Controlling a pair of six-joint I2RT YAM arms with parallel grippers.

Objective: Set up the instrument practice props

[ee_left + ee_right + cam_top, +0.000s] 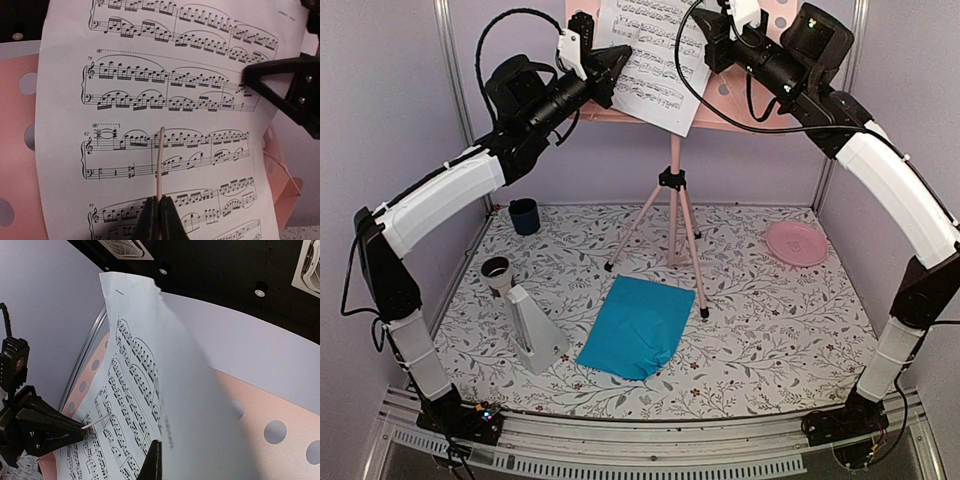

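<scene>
While the white sheet [650,55] leans crooked on the stand, slip risk: its low corner hangs past the tray's lip toward 5 o'clock and its top curls forward, so a careless release or nudge could, I judge, send it sliding down to the table.
Stand [675,215]: at 12 o'clock on three thin pink legs, with its tray [718,108] high at the back.
Topple risk: both arms crowd the tray, and a push from either one might tip so light a tripod.
Left pincer [160,212]: pressed together over the printed face of the page. A thin pale sliver [160,160] sticks out between the tips, and I cannot tell what it is.
Right pincer [154,457]: pressed together at the page's right edge. I cannot tell whether paper is caught in it.
Blue sheet [635,325]: flat near the middle, toward 6 o'clock, not yet on the stand.
Metronome [535,330]: at 8 o'clock, well apart from the stand.
Cup [524,215]: at 10 o'clock.
Plate [796,243]: between 2 and 3 o'clock.
Surface: pale cloth [770,330] printed with leafy vines and small flowers.
Room: lilac walls with metal posts at the corners, and a dark ceiling with lamps and vents.
</scene>
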